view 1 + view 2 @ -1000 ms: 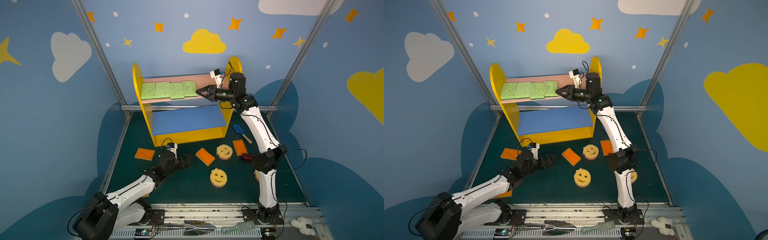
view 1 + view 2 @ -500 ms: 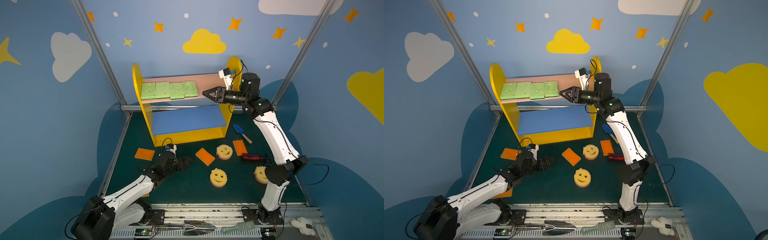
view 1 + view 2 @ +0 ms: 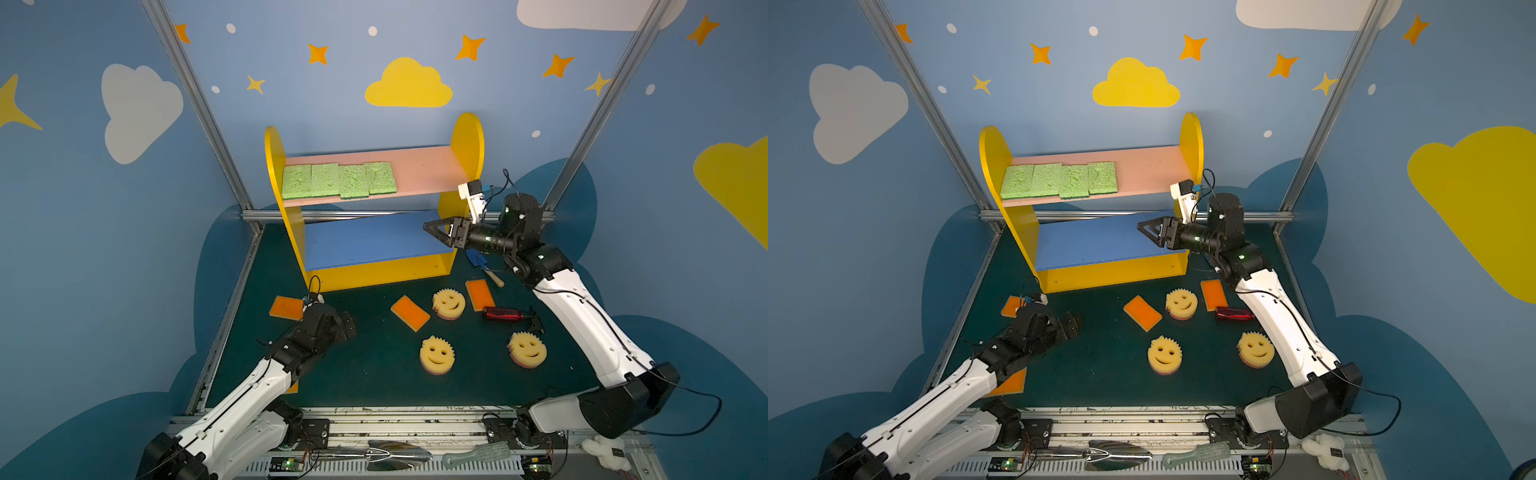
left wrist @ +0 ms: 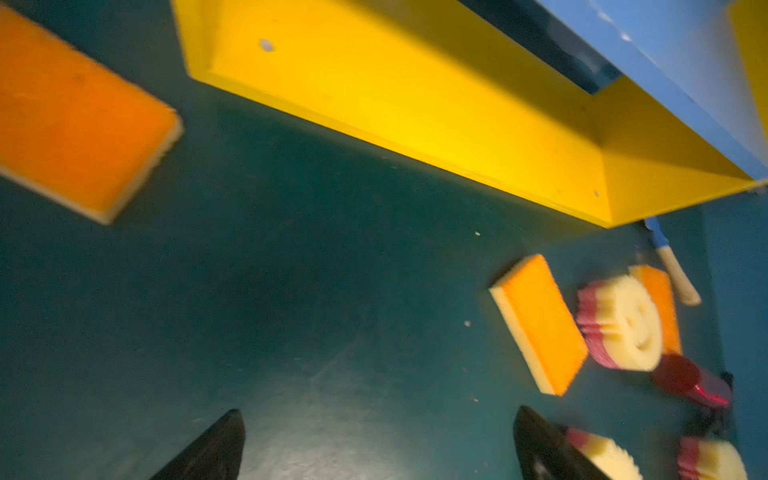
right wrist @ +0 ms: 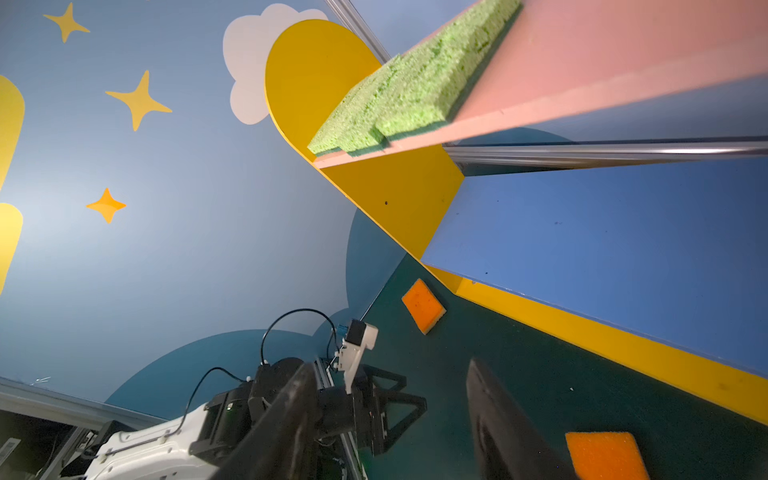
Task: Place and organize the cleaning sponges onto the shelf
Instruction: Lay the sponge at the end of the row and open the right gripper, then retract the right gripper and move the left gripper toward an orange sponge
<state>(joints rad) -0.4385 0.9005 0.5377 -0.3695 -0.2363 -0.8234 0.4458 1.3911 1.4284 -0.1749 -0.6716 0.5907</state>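
1. Black fingers of my right tool [image 3: 428,227] stand apart, empty, by the shelf's [image 3: 467,137] blue lower board [image 3: 365,241].
2. My left tool [image 4: 377,452] gapes wide near an orange-topped sponge [image 3: 286,307] on the desk [image 3: 374,374].
3. Green sponges [image 3: 337,180] line the pink board [image 3: 419,170]; next, I judge, I lower and grip an orange one.

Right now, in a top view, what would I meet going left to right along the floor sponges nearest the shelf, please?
Leftmost orange sponge → tilted orange sponge → smiley sponge → rightmost orange sponge.
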